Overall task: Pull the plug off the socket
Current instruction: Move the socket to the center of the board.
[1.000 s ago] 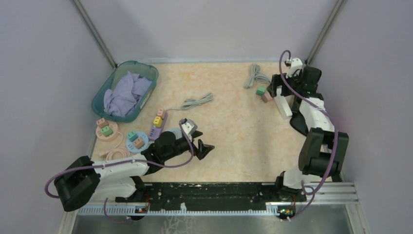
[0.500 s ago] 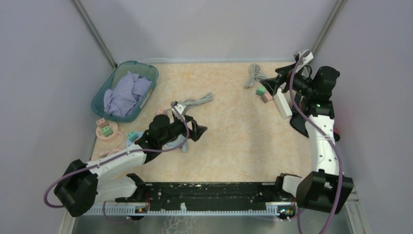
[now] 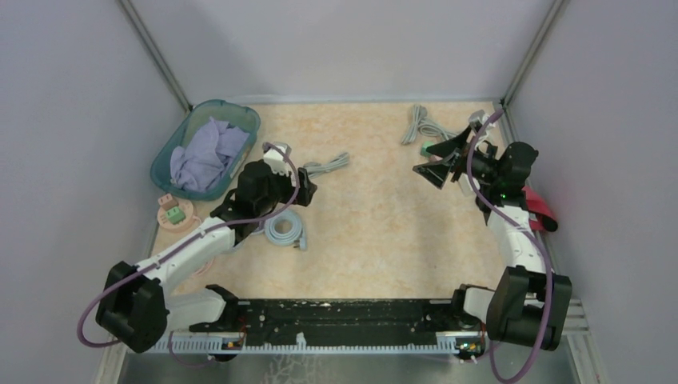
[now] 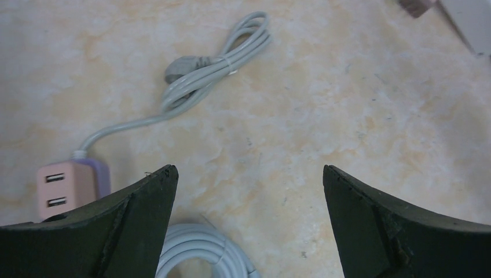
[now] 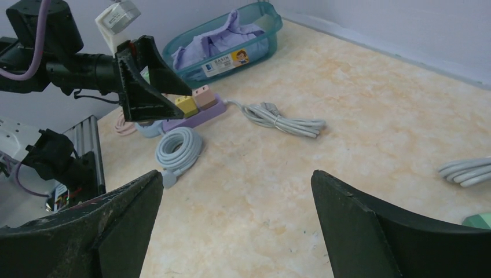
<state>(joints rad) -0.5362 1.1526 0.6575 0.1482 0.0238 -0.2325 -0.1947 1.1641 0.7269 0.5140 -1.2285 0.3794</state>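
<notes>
A purple socket strip (image 5: 200, 114) lies at the left of the table with a yellow plug (image 5: 186, 104) and a pink plug (image 5: 202, 94) standing in it. In the left wrist view its end carries the pink plug (image 4: 57, 186). The top view hides the strip under my left arm. My left gripper (image 3: 305, 189) (image 4: 248, 171) hovers open just right of the strip, holding nothing. My right gripper (image 3: 432, 158) (image 5: 234, 174) hangs open above the table's right half, facing left, far from the strip. A green plug (image 3: 429, 146) sits just behind it.
A tied grey cable (image 3: 324, 166) (image 5: 284, 123) trails from the strip. A coiled grey cable (image 3: 284, 230) (image 4: 197, 252) lies below my left gripper. A teal basket (image 3: 170, 152) of purple cloth stands at back left, pink rings (image 3: 174, 212) with small plugs in front of it, another cable bundle (image 3: 420, 124) at back right.
My left arm has swung from the front of the table back over the purple strip. My right arm has lifted off the back-right corner and turned leftward. Both grippers stayed open.
</notes>
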